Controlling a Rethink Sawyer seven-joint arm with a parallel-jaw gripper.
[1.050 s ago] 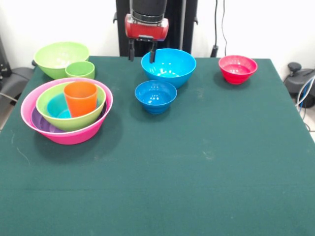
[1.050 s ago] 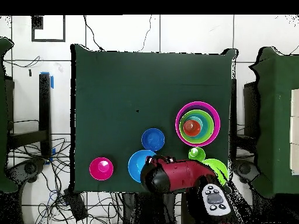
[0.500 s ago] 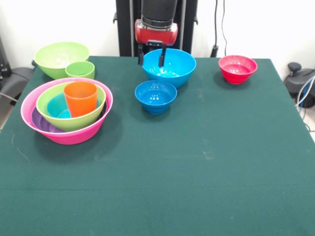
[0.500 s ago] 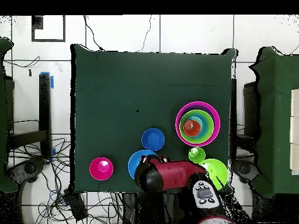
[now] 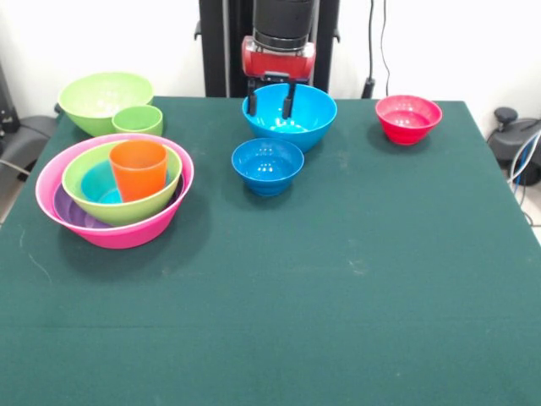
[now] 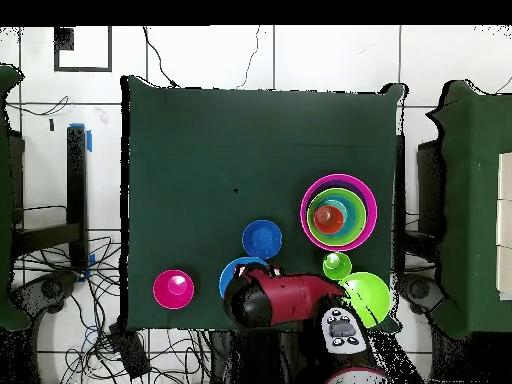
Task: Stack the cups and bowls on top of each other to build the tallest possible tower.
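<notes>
The tower [image 5: 114, 190] is a pink bowl holding a purple, a lime green and a blue bowl, with the orange cup [image 5: 138, 167] upright in the middle; from above the same tower [image 6: 339, 212] lies right of centre. My gripper [image 5: 270, 101] hangs open over the large blue bowl [image 5: 296, 114], one finger [image 5: 251, 101] at its left rim and the other inside. A small blue bowl [image 5: 267, 163] sits just in front. The red bowl [image 5: 408, 117] is at the far right. A lime green bowl [image 5: 106, 97] and the light green cup [image 5: 138, 120] stand far left.
In the overhead view my red arm [image 6: 285, 300] covers most of the large blue bowl [image 6: 235, 270] and hides the gripper. The small blue bowl [image 6: 262, 239], light green cup [image 6: 337, 265] and lime bowl [image 6: 372, 292] lie close around it.
The gripper has shifted to the right in the front view and dropped a little, from beside the large blue bowl's left rim to over the bowl. No bowl or cup has moved.
</notes>
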